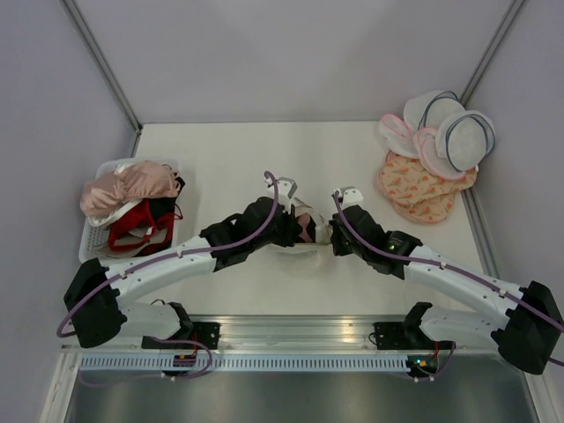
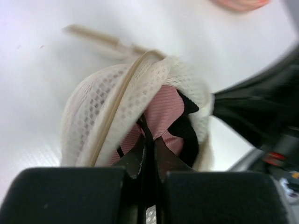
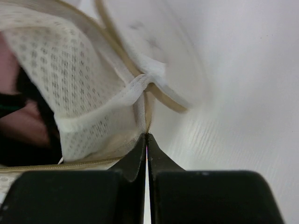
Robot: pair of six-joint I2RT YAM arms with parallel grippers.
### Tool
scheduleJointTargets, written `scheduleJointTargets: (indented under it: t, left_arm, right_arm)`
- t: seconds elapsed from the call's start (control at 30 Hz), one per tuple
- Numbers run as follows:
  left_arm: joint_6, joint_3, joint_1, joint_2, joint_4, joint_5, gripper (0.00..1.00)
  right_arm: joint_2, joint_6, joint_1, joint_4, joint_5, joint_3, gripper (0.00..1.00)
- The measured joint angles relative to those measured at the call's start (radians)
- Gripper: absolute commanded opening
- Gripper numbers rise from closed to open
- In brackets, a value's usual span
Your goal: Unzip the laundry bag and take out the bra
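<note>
My left pincer [image 2: 148, 140] clamps the bra [image 2: 163, 109] inside the open laundry bag [image 2: 100, 112]; my right pincer [image 3: 147, 137] pinches the bag's edge.

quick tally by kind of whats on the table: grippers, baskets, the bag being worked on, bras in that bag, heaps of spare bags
grippers: 2, left gripper and right gripper
basket: 1
cream mesh bag: 1
pink bra inside it: 1
heap of spare bags: 1
total: 6
</note>
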Motion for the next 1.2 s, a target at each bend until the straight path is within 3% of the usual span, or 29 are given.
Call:
scheduleJointTargets:
  t: [0.3,0.6,0.7,0.93,1.2]
  left_arm:
    - [-0.016,0.009,0.006,-0.13,0.042,0.08,0.02]
    - [-0.077,-0.004,0.136,-0.279,0.109,0.077,0.02]
    - [-0.102,-0.005,0.254,-0.323,0.15,0.085,0.02]
    - [-0.182,0.044,0.644,-0.31,0.208,0.145,0.02]
    - [-0.1,0.315,0.798,-0.224,0.182,0.033,0.02]
  right_arm:
    - [0.082,0.011,0.0,0.04,0.035,0.0,0.0]
    - [0.188,0.068,-0.024,0.08,0.111,-0.027,0.01]
    - [0.222,0.082,-0.042,0.084,0.127,-0.036,0.0]
    - [0.276,0.089,-0.064,0.069,0.157,-0.038,0.0]
    - [0.281,0.088,-0.078,0.056,0.158,-0.038,0.0]
